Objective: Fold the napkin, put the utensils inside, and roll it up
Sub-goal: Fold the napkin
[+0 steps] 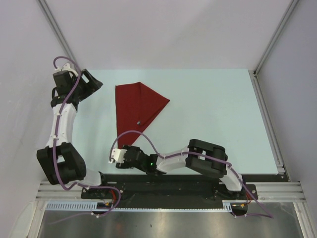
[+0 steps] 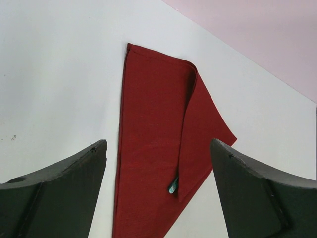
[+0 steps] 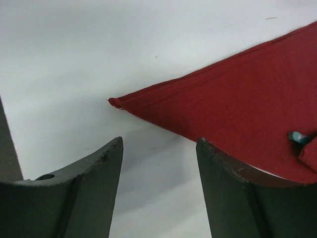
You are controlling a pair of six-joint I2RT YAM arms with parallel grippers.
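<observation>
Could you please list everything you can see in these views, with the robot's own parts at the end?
napkin: one, dark red, folded into a triangle on the table, left of centre.
utensil end: one small tip showing, teal, peeking from under the napkin's folded flap; the rest is hidden.
table: one, pale, under everything.
mounting rail: one, silver, along the near edge.
left arm: one, white and black, left of the napkin.
right arm: one, white and black, reaching toward the napkin's near tip.
left fingers: two, dark grey, open, holding nothing.
right fingers: two, dark grey, open, holding nothing.
</observation>
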